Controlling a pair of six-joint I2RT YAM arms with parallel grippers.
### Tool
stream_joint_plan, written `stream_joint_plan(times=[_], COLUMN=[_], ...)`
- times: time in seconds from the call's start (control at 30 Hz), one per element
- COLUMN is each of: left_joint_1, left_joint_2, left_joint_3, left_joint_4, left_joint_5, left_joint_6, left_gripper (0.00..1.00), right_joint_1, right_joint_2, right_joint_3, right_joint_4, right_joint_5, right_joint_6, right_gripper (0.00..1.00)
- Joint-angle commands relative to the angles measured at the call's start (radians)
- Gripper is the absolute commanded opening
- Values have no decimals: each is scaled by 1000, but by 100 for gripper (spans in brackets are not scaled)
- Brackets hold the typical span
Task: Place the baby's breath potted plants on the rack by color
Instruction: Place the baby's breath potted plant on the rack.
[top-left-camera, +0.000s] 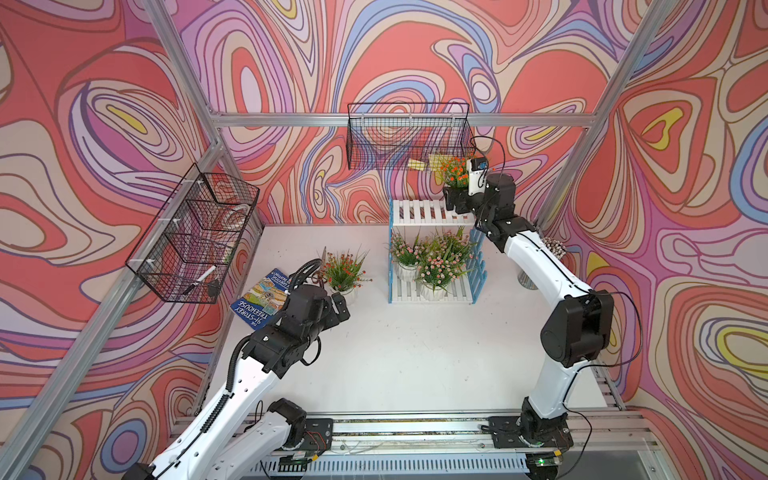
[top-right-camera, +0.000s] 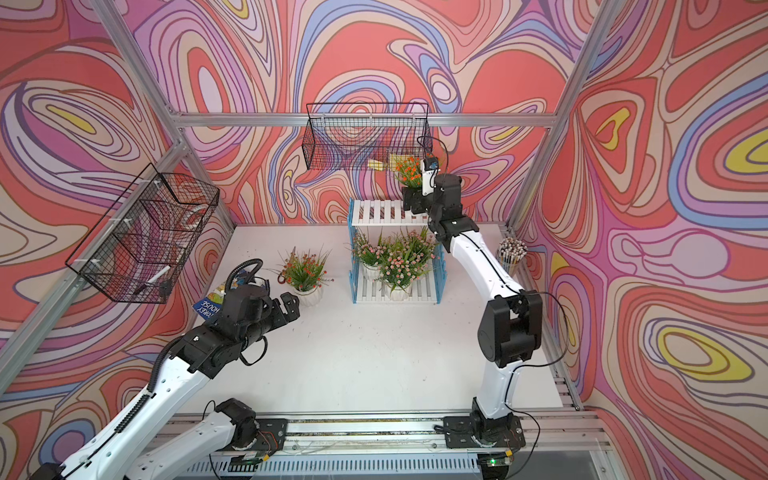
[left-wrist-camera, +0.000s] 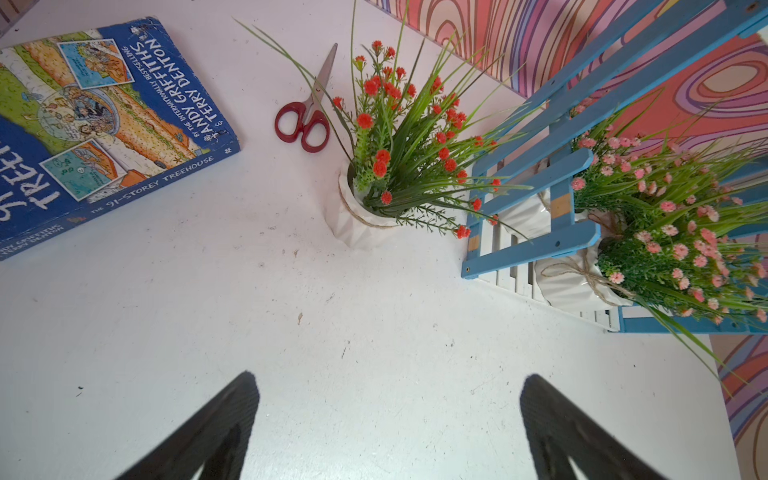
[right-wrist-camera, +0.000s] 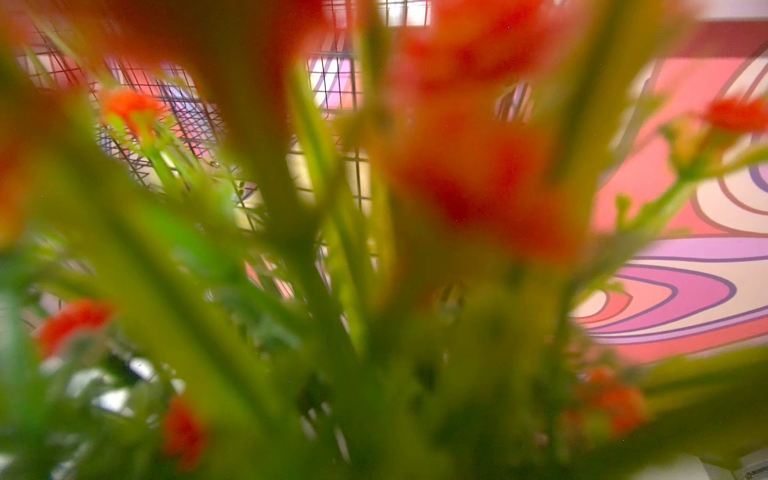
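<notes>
- Swirl-printed walls, white worktop (top-left-camera: 415, 353); rack (top-left-camera: 417, 212) at its far side.
- Right gripper (top-left-camera: 454, 202): jaws spread wide either side of the base of one orange plant (top-left-camera: 456, 170), at the top shelf's right end. The pot is hidden behind them; I cannot tell whether they press it or whether it rests on the slats. My right wrist view gives only blurred stems and blooms.
- Left gripper (left-wrist-camera: 390, 376): jaws released, empty, over the worktop. The second orange plant (left-wrist-camera: 399, 137) stands ahead, apart from them, beside the rack.
- Pink plants (top-left-camera: 432, 262): lower shelf, crowded. I make out two pots; foliage covers the rest.
</notes>
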Motion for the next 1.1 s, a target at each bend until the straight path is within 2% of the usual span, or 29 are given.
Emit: stream_joint_plan(times=[0.0,0.87,1.07], left_joint_1=[5,5,5], left_joint_2=[10,22,16], left_joint_3=[-4,-20,-25], left_joint_4=[30,55,56], left_joint_5=[9,30,26], left_joint_6=[-16,-26,-28], left_gripper=[100,100,100], right_joint_1=[-16,-36,-36], right_joint_2=[-42,-18,-22], right_joint_3=[29,90,79], right_joint_4=[-4,-155,-148], right_joint_5=[2,-31,-40], right_joint_6=[-2,31,32], right_gripper=[80,81,96])
